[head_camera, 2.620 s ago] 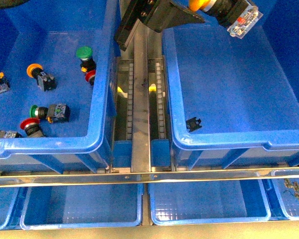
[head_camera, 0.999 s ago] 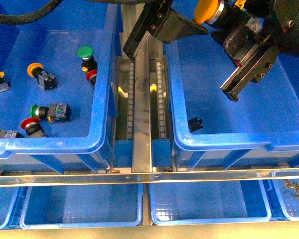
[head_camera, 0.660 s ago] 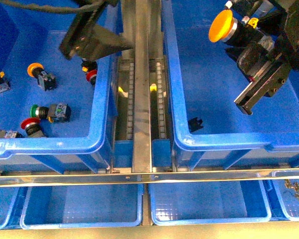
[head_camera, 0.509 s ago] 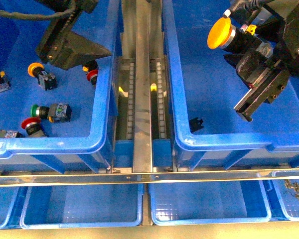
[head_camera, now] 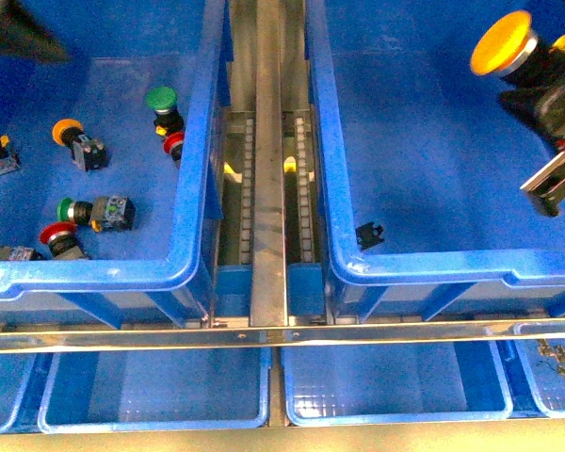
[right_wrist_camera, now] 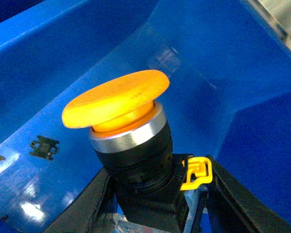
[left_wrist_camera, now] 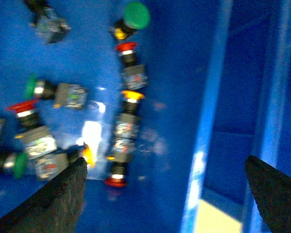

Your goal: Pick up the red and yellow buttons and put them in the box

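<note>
1. Box (head_camera: pixel 424 268) — the large deep blue bin to the right of the central metal rail (head_camera: pixel 266 188). Its floor is bare apart from a small black clip (head_camera: pixel 366 234) near the front wall. This is the judged drop point.

2. Source bin (head_camera: pixel 188 217) — the matching blue bin on the far side of the rail from the box. It holds the remaining switches: several yellow-capped ones (head_camera: pixel 66 132), several red-capped ones (head_camera: pixel 55 235), one of them close to the wall nearest the rail, and several green-capped ones (head_camera: pixel 160 99) that are not wanted.

3. Right gripper (right_wrist_camera: pixel 155 194) — clamped on the boxy block below the black barrel of the yellow button (right_wrist_camera: pixel 117 97). It hangs above the box interior, at the side farthest from the rail.

4. Left gripper (left_wrist_camera: pixel 160 194) — its dark fingers (left_wrist_camera: pixel 58 199) stand wide apart over the source bin, holding nothing. That wrist view is blurred.

5. Handling, as judged — the button looks rigid, light and hard-shelled. The smooth mushroom cap would likely slip, so the barrel or the boxy block below it is the better hold. A yellow latch tab (right_wrist_camera: pixel 196 172) projects beside the barrel and could snag.

6. Markings — no brand, label or writing is legible in any view.
</note>
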Tool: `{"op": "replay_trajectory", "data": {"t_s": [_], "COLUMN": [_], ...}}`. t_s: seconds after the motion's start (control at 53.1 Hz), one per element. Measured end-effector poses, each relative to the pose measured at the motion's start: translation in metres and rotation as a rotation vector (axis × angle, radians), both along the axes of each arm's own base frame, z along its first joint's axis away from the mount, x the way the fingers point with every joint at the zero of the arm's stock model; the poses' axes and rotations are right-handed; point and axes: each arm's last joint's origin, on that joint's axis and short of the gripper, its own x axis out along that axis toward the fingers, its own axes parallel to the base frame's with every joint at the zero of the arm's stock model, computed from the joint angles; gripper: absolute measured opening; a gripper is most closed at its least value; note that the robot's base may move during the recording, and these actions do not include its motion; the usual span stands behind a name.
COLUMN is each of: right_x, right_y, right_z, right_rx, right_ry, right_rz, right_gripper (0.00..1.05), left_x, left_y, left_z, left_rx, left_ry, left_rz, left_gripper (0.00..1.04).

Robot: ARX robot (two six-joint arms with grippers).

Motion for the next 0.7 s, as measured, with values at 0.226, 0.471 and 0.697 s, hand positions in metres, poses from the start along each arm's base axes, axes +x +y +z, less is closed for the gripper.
{"op": "replay_trajectory", "data": {"t_s": [0.226, 0.471, 0.697], "right_x": [-0.035, -0.075, -0.093], "right_y": [-0.012, -0.018, -0.013], "right_z": [0.028, 0.039, 0.042], "right_rx": [0.074, 0.148, 0.205], "right_ry": [-0.029, -0.015, -0.011], "right_rz": [-0.038, -0.118, -0.156], "right_gripper": [0.41, 0.41, 0.41], "left_x": [-0.056, -0.083, -0.101], "left_y": [0.047, 0.048, 0.039], "left_z": [-0.025, -0.026, -0.028], "left_rx": [0.144, 0.449, 0.496], "left_ry": [0.036, -0.669, -0.693], "left_rz": [0.083, 0.119, 0.147], "left_gripper": [0.97, 0.56, 0.22]}}
